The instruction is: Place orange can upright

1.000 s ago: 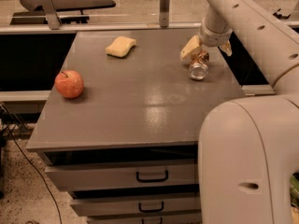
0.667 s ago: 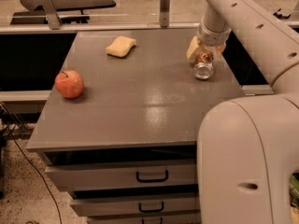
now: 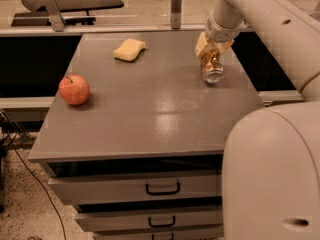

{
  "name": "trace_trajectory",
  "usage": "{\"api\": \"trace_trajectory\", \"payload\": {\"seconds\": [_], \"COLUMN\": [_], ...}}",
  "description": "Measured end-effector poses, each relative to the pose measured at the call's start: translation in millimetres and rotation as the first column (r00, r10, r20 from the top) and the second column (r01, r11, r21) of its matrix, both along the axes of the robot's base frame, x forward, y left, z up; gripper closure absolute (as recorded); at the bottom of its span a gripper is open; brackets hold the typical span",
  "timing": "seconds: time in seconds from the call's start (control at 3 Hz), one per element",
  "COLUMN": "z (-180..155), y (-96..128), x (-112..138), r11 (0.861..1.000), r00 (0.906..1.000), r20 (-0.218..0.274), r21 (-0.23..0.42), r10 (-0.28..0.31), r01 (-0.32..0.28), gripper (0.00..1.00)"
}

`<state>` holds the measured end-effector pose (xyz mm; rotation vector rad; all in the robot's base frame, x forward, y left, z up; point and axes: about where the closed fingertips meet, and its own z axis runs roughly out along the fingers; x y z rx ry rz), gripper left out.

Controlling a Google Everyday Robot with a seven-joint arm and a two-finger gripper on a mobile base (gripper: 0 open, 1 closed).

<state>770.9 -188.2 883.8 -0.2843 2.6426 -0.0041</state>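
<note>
Risk, as I judge it: the apple (image 3: 74,89) near the left edge of the table (image 3: 150,119) and the sponge (image 3: 129,49) at the back lie well apart from the work and should not interfere; the trouble is at the right, where the gripper (image 3: 213,51) has its fingers clenched on the can (image 3: 212,70), held tilted, silver end towards the camera, low over the table's back right; whether it touches the top I cannot tell; let go at that lean, it would likely topple and roll off the nearby right edge. Apple: round, glossy red-orange; sponge: soft, pale yellow, blocky; table: flat, grey, faintly shiny; can: smooth coppery metal cylinder, slippery to pinch.
</note>
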Motion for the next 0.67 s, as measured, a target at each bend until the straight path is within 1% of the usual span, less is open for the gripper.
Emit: {"api": "trace_trajectory", "payload": {"seconds": [0.33, 0.67], "z": [27.2, 45.8], "y": [19.4, 37.0], "x": [-5.4, -14.6], "r11": [0.989, 0.949], "r00": [0.9825, 0.9234], "r20": [0.113, 0.232], "r21": [0.004, 0.003], "r10": [0.149, 0.306], "r01": [-0.150, -0.315], "gripper": [1.00, 1.00]}}
